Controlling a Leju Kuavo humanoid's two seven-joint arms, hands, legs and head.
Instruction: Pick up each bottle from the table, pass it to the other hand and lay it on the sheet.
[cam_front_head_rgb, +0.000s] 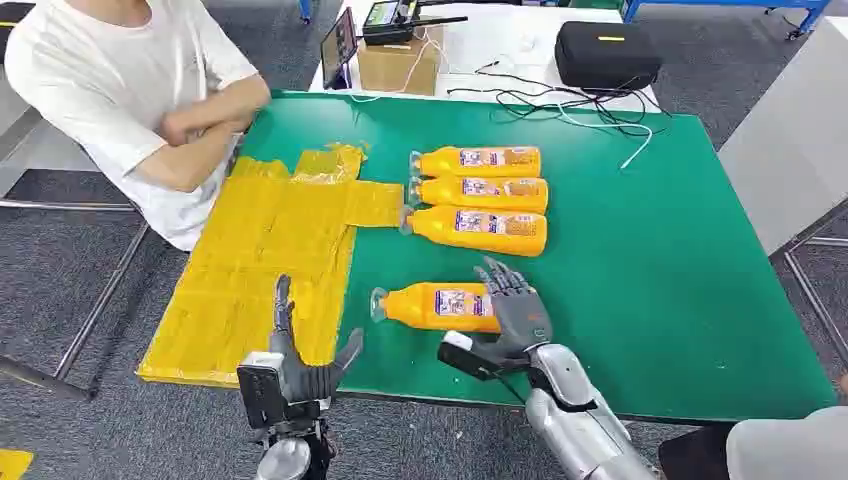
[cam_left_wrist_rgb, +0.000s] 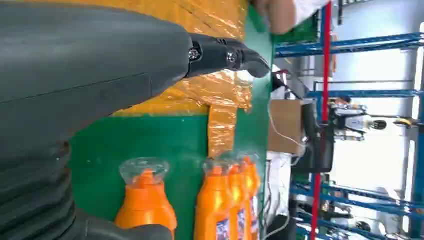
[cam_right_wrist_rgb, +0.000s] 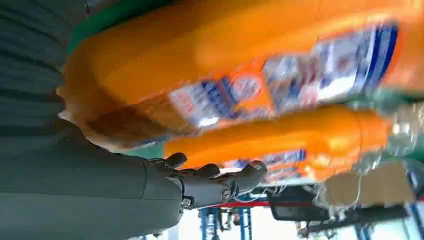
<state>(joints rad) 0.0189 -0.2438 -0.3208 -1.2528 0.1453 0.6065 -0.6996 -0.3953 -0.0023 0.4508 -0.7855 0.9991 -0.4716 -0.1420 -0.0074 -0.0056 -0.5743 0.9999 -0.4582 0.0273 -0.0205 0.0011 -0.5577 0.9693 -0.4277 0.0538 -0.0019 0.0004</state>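
None of the bottles lies on the yellow sheet (cam_front_head_rgb: 255, 260) yet, so by my judgement the task is at its very start. There are four orange bottles in all, and all are on the green bench (cam_front_head_rgb: 640, 250). Three lie side by side in a row (cam_front_head_rgb: 480, 195) just above the middle of the head view, their caps toward the sheet's edge. The fourth, the nearest bottle (cam_front_head_rgb: 435, 306), lies apart, lower centre. The right robot hand (cam_front_head_rgb: 515, 305) is at this bottle's base end, fingers spread and not closed round it; whether it touches I cannot tell. The left robot hand (cam_front_head_rgb: 300, 365), lower left, is open and holds nothing, over the sheet's near edge. One person (cam_front_head_rgb: 130, 90) sits upper left.
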